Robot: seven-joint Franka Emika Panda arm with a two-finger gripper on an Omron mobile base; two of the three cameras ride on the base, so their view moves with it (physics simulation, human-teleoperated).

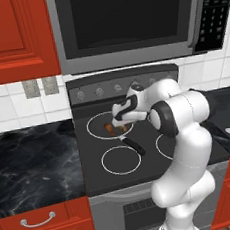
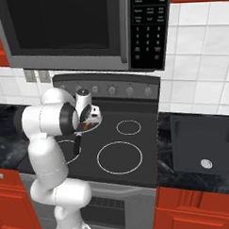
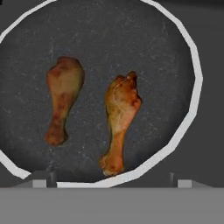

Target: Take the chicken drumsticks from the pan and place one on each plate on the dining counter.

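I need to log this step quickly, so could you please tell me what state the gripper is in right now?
Gripper: open and holding nothing, poised over the pan with both chicken drumsticks lying in it.

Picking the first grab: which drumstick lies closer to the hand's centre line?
The right drumstick in the hand view; the left drumstick lies further aside in the pan.
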